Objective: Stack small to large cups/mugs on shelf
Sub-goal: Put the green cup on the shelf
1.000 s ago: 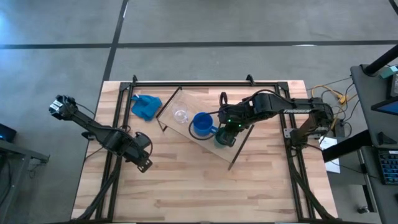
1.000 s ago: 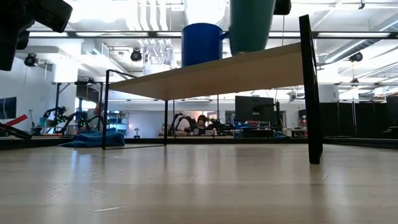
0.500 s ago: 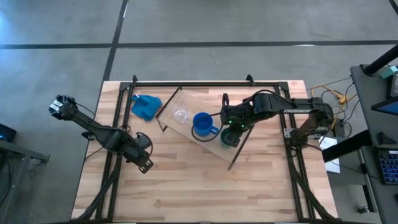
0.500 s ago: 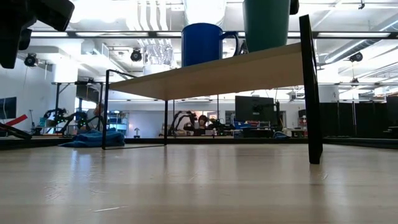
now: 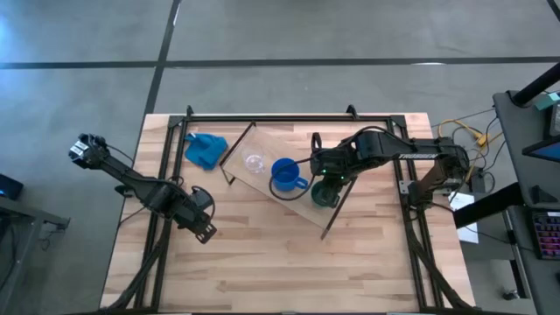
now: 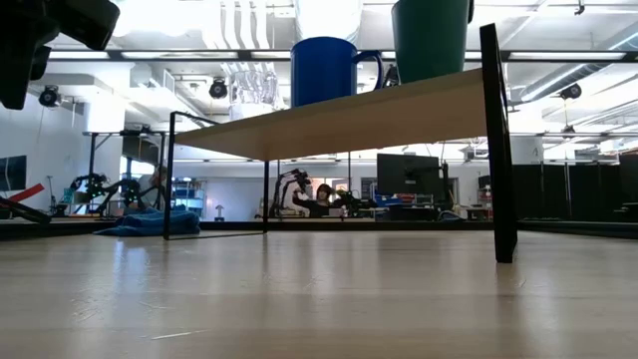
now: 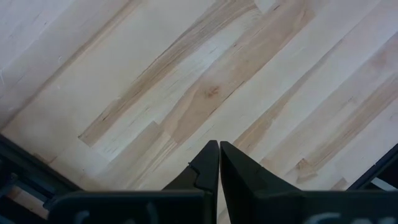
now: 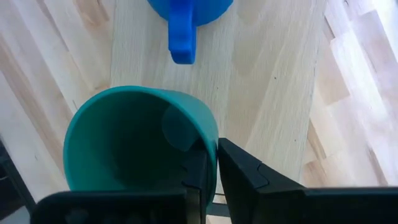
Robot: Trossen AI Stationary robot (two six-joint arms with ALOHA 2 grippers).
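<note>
Counting three vessels on the shelf (image 5: 262, 179): clear glass cup (image 5: 255, 163), blue mug (image 5: 285, 175), green cup (image 5: 325, 192). My right gripper (image 8: 211, 163) pinches the upright green cup's rim; my left gripper (image 7: 219, 163) rests closed, empty.

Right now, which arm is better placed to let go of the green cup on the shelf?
The right. Its gripper pinches the green cup's rim on the shelf. The left gripper waits shut, far off.

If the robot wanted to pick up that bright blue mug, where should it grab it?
Probably by the rim wall, coming straight down from above. The bright blue mug stands upright and open-topped on the light-wood shelf, so one claw finger could slip inside. Its handle points toward the dark green handleless cup, leaving little room on that side.
</note>
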